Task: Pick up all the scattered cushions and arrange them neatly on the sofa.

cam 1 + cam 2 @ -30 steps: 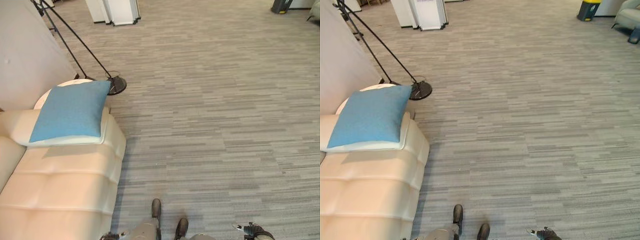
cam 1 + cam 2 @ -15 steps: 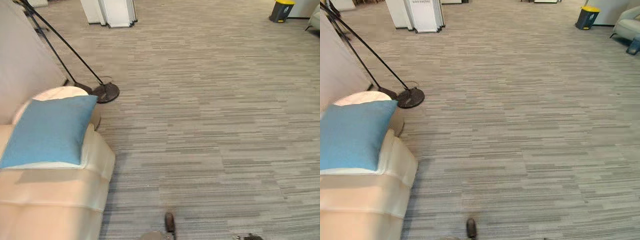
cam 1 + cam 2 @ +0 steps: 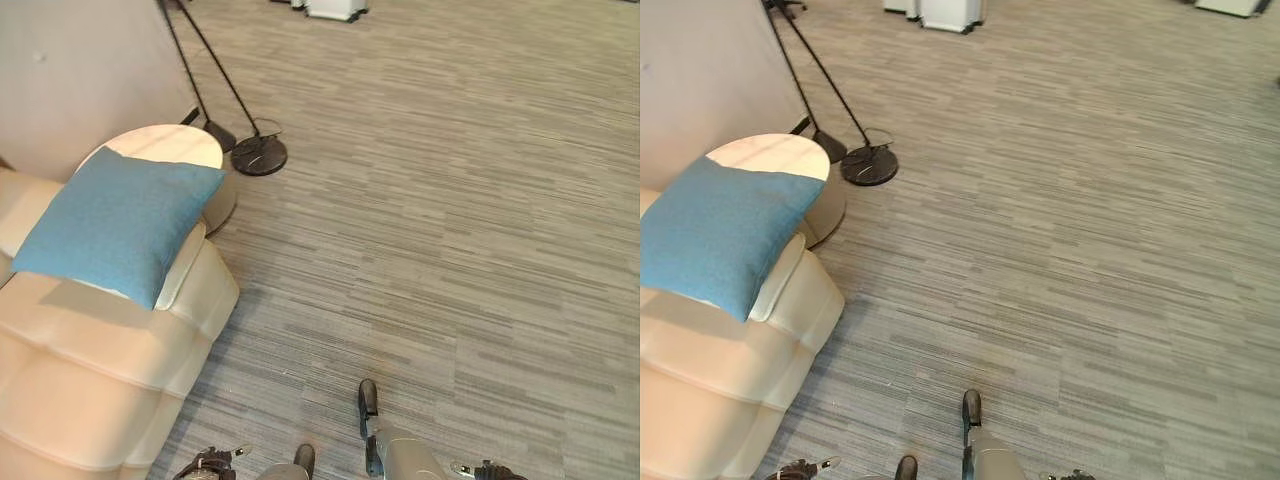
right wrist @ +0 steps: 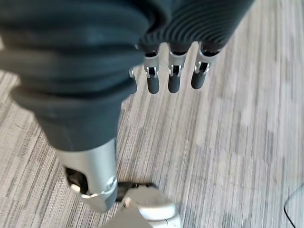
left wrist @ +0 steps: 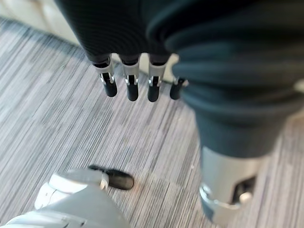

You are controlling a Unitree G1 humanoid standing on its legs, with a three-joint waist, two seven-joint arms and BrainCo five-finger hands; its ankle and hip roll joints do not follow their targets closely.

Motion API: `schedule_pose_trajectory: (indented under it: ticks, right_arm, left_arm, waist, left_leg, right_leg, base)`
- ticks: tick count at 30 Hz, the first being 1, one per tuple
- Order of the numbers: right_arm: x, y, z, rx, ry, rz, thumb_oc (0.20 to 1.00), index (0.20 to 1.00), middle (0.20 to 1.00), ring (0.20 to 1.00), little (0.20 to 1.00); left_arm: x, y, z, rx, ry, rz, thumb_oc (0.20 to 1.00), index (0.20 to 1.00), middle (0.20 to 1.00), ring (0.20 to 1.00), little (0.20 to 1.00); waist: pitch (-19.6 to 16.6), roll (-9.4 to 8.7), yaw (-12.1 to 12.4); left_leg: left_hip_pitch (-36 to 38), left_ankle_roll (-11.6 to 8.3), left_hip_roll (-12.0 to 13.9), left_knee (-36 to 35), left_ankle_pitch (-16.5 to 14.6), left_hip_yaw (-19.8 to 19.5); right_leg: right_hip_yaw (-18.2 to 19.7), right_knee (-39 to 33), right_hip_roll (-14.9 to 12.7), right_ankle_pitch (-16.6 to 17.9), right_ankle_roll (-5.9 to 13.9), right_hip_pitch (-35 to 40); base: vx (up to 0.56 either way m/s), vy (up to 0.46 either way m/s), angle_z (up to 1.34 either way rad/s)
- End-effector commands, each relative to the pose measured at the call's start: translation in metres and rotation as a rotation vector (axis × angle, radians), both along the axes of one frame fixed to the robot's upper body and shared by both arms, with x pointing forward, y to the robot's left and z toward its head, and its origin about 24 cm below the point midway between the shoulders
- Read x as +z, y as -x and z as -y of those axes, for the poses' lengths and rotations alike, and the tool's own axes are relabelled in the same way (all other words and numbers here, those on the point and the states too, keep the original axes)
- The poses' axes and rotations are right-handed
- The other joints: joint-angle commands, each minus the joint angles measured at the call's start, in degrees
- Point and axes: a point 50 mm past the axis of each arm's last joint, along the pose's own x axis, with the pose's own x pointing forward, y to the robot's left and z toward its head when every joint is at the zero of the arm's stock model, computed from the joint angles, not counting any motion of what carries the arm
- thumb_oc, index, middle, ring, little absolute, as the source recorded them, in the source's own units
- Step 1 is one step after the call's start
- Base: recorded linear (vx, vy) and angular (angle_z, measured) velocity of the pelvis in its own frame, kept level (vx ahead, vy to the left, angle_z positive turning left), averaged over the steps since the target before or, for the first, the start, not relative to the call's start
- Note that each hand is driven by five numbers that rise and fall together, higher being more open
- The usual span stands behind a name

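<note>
— Swung round, hasn't it? The head's turned back toward the sofa since a moment ago, so more of the seat shows and the far end of the room has slipped out of sight. Nothing on the floor itself has shifted.

— Where's the cushion?

— The blue cushion lies on the cream sofa's arm, tilted, one corner hanging over toward the round side table just beside it. The lamp base sits on the carpet near that table, its thin black poles leaning up toward the wall.

— And the hands?

— Both hang low at the robot's sides, the left one close beside the sofa. The left hand points down at the carpet, fingers straight and relaxed, holding nothing. The right hand is the same: fingers straight, loose, nothing in them.

— Any cushion on the floor?

— From where I stand, just striped grey carpet and a white cabinet at the far edge.
</note>
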Motion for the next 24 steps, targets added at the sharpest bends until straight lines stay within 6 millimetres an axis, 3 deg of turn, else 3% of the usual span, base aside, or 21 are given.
schedule_pose_trajectory:
  ticks: [1, 4, 7, 9, 10, 11, 12, 13, 15, 16, 17, 18, 19, 24]
  right_arm:
    - [0.001, 0.012, 0.012, -0.042, 0.028, -0.021, 1.0, 1.0, 1.0, 1.0, 1.0]
    - [0.0, 0.02, 0.016, -0.042, 0.033, -0.048, 1.0, 1.0, 1.0, 1.0, 1.0]
    - [0.002, 0.018, 0.019, -0.048, 0.041, -0.043, 1.0, 1.0, 1.0, 1.0, 1.0]
    - [0.003, 0.015, 0.021, -0.037, 0.047, -0.037, 1.0, 1.0, 1.0, 1.0, 1.0]
    - [0.004, 0.009, 0.022, -0.025, 0.055, -0.031, 1.0, 1.0, 1.0, 1.0, 1.0]
    - [0.004, 0.009, 0.022, -0.025, 0.055, -0.031, 1.0, 1.0, 1.0, 1.0, 1.0]
    - [0.005, 0.008, 0.021, -0.028, 0.056, -0.028, 1.0, 1.0, 1.0, 1.0, 1.0]
    - [0.005, 0.006, 0.02, -0.028, 0.057, -0.018, 1.0, 1.0, 1.0, 1.0, 1.0]
    - [0.005, 0.004, 0.019, -0.017, 0.055, -0.014, 1.0, 1.0, 1.0, 1.0, 1.0]
    - [0.005, 0.001, 0.018, -0.001, 0.059, -0.01, 1.0, 1.0, 1.0, 1.0, 1.0]
    - [0.005, -0.002, 0.016, 0.009, 0.059, 0.0, 1.0, 1.0, 1.0, 1.0, 1.0]
    - [0.006, -0.002, 0.016, 0.008, 0.06, 0.004, 1.0, 1.0, 1.0, 1.0, 1.0]
    - [0.006, -0.003, 0.015, 0.009, 0.062, 0.006, 1.0, 1.0, 1.0, 1.0, 1.0]
    - [0.006, -0.004, 0.015, 0.032, 0.07, -0.001, 1.0, 1.0, 1.0, 1.0, 1.0]
  left_arm:
    - [0.002, 0.0, -0.01, -0.061, -0.047, -0.012, 1.0, 1.0, 1.0, 1.0, 1.0]
    - [-0.001, 0.009, -0.007, -0.051, -0.032, -0.035, 1.0, 1.0, 1.0, 1.0, 1.0]
    - [-0.001, 0.007, -0.004, -0.046, -0.017, -0.024, 1.0, 1.0, 1.0, 1.0, 1.0]
    - [0.0, 0.005, -0.003, -0.038, -0.013, -0.014, 1.0, 1.0, 1.0, 1.0, 1.0]
    - [0.001, 0.002, -0.004, -0.03, -0.016, -0.004, 1.0, 1.0, 1.0, 1.0, 1.0]
    - [0.001, 0.002, -0.004, -0.03, -0.016, -0.004, 1.0, 1.0, 1.0, 1.0, 1.0]
    - [0.001, 0.002, -0.004, -0.029, -0.015, -0.001, 1.0, 1.0, 1.0, 1.0, 1.0]
    - [0.001, 0.004, -0.004, -0.025, -0.017, -0.006, 1.0, 1.0, 1.0, 1.0, 1.0]
    - [0.0, 0.007, -0.006, -0.017, -0.018, -0.015, 1.0, 1.0, 1.0, 1.0, 1.0]
    - [-0.001, 0.011, -0.006, -0.012, -0.02, -0.022, 1.0, 1.0, 1.0, 1.0, 1.0]
    - [-0.001, 0.014, -0.006, -0.006, -0.022, -0.033, 1.0, 1.0, 1.0, 1.0, 1.0]
    - [-0.001, 0.016, -0.007, -0.006, -0.025, -0.039, 1.0, 1.0, 1.0, 1.0, 1.0]
    - [-0.002, 0.018, -0.008, -0.001, -0.028, -0.048, 1.0, 1.0, 1.0, 1.0, 1.0]
    - [-0.003, 0.029, -0.012, 0.038, -0.032, -0.075, 1.0, 1.0, 1.0, 1.0, 1.0]
  waist:
    - [-1.87, 0.78, -0.71]
    - [-2.83, 1.55, -0.94]
    - [-1.59, 1.78, -0.59]
    - [-0.52, 1.65, 0.03]
    - [0.25, 1.11, 0.73]
    - [0.29, 1.13, 0.73]
    - [0.41, 0.81, 0.98]
    - [0.31, 0.07, 1.45]
    - [0.26, -0.22, 1.53]
    - [0.07, -0.01, 1.54]
    - [0.08, 0.43, 1.8]
    - [0.02, 0.63, 1.84]
    - [0.12, 0.86, 1.74]
    - [-0.51, 0.2, 2.65]
  left_leg:
    - [4.01, 0.47, -7.76, -1.43, -1.66, -0.01]
    - [3.39, -1.27, -5.98, 5.59, -1.87, -0.59]
    - [-2.22, -3.74, -5.83, 18.83, 1.84, 1.47]
    - [-7.91, -4.47, -5.09, 28.71, 3.86, 4.84]
    - [-11.48, -3.35, -2.76, 30.05, 3.24, 10.23]
    - [-11.46, -3.34, -2.73, 30.12, 3.17, 10.23]
    - [-12.82, -2.78, -2.35, 29.11, 2.27, 11.49]
    - [-15.12, -1.66, -2.77, 22.7, -0.42, 12.78]
    - [-15.07, -1.43, -3.32, 18.15, -0.24, 12.56]
    - [-15.47, -1.91, -3.2, 11.85, 2.91, 12.64]
    - [-17.02, -3.19, -2.32, 3.55, 8.71, 13.6]
    - [-17.22, -3.62, -2.09, 0.77, 10.41, 13.92]
    - [-17.84, -4.4, -1.83, -2.49, 11.43, 15.06]
    - [-19.76, -5.89, -0.81, -2.49, 11.54, 19.75]
  right_leg:
    - [2.13, -1.43, 0.26, 4.22, -1.22, -1.38]
    - [-1.22, 1.32, 0.0, 1.83, -2.68, 0.71]
    - [-4.31, 1.48, -0.92, -0.75, -3.93, 4.86]
    - [-6.84, 1.76, -1.6, -2.43, -4.94, 6.75]
    - [-9.13, 1.73, -2.49, -4.21, -5.66, 8.65]
    - [-9.13, 1.77, -2.46, -4.26, -5.66, 8.69]
    - [-9.72, 1.46, -2.81, -4.64, -5.81, 9.52]
    - [-11.7, 0.21, -3.49, -5.47, -5.57, 11.12]
    - [-12.34, -0.44, -3.6, -5.9, -5.34, 12.17]
    - [-13.15, -0.94, -3.29, -6.32, -5.39, 12.97]
    - [-14.46, -1.51, -2.41, -7.47, -5.82, 14.68]
    - [-14.86, -1.53, -2.01, -7.72, -5.95, 15.06]
    - [-15.28, -1.65, -1.51, -8.35, -6.1, 15.69]
    - [-15.64, -1.46, -1.23, -10.51, -5.56, 20.21]
  base:
    - [0.5, -0.132, 0.53]
    - [0.49, -0.181, 0.48]
    - [0.25, -0.108, 0.8]
    - [0.24, -0.152, 0.82]
    - [0.19, -0.141, 0.64]
    - [0.2, -0.129, 0.36]
    - [0.21, -0.072, 0.56]
    - [0.21, -0.072, 0.67]
    - [0.22, -0.031, 0.77]
    - [0.37, -0.005, 0.89]
    - [0.35, 0.017, 0.91]
    - [0.34, 0.035, 0.62]
    - [0.15, 0.03, 0.49]
    - [0.4, 0.113, 0.24]
